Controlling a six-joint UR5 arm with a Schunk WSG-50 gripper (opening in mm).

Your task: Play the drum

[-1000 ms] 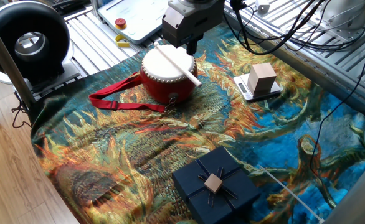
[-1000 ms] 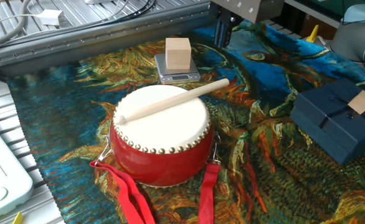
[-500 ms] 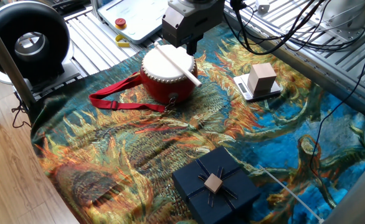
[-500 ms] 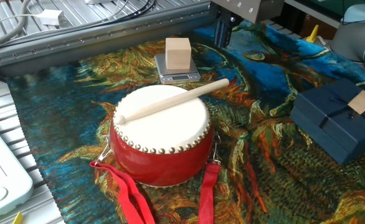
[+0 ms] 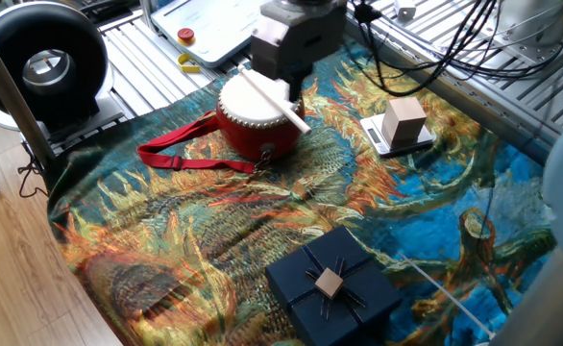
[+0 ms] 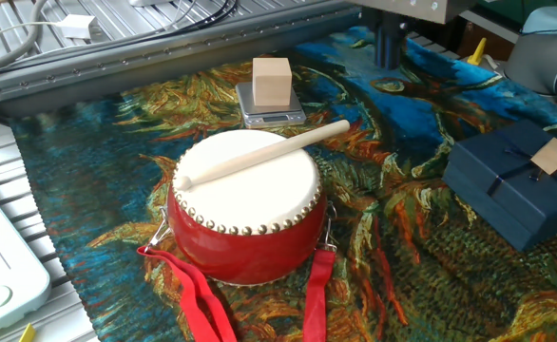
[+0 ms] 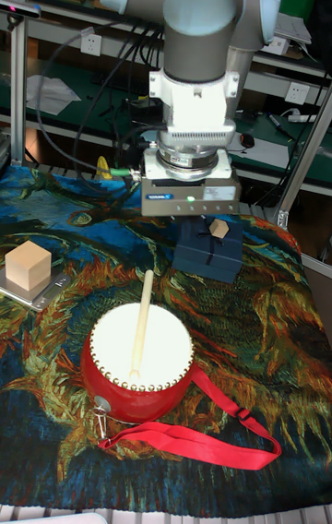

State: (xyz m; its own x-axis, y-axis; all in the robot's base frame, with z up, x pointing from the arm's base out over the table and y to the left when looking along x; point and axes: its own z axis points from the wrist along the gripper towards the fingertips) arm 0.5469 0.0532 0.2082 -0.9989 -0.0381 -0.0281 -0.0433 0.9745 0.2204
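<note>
Seen from the tall fixed view, going left to right: a pale wooden cube [image 7: 29,267] sits on a small grey scale [image 7: 37,288] at the left edge of the counter's painted cloth [image 7: 267,339], which swirls in blue, orange and green. Right of it, near the front, the drum [image 7: 138,362] stands upright on the cloth, red body and cream skin up, with a light wooden stick [image 7: 141,322] lying across the skin, its far end reaching past the studded rim. The drum's red strap [image 7: 198,433] trails along the cloth to the near right. Above and just beyond the drum hangs the end effector [image 7: 197,231], apart from both stick and drum; its fingers are dark against the box behind, so whether they are spread or closed cannot be told, and nothing is seen in them. Behind it lies a dark blue gift box [image 7: 210,252] bearing a small tan tag [image 7: 219,228].
</note>
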